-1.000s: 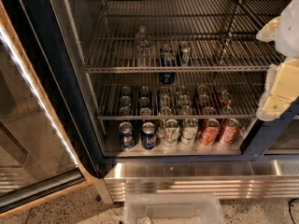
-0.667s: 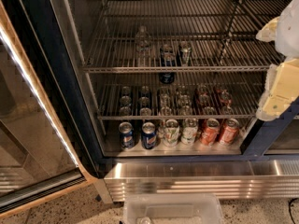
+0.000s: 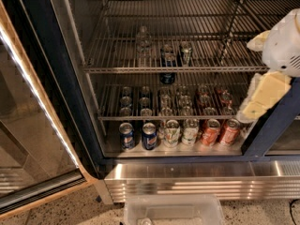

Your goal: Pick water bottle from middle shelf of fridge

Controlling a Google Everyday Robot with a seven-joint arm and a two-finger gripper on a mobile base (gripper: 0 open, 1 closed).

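Holding a slightly lower pose than a second ago, further into the view, with no shift in the fridge contents. Keeping the gripper [image 3: 260, 97] at the right edge of the view, in front of the dark blue frame of the fridge [image 3: 64, 78], level with the gap between the middle shelf [image 3: 112, 60] and the rack below it. Angling down and to the left, touching nothing. Open or closed: fully open. Seeing the water bottle [image 3: 143, 43] standing upright on the middle shelf, left of centre and set back from the front rail, well apart from the gripper. Noting two cans [image 3: 185, 51] just beside the bottle on its right, on the same shelf, and a dark blue can [image 3: 167, 77] showing just under the front rail. Looking lower at rows of cans on the lower rack [image 3: 145, 101] and a front row of blue, white and red cans [image 3: 190, 131] at the bottom. Catching the open glass door [image 3: 28, 139] on the left, the ribbed steel panel [image 3: 201, 184] underneath, and a clear plastic bin [image 3: 173, 210] on the floor in front.
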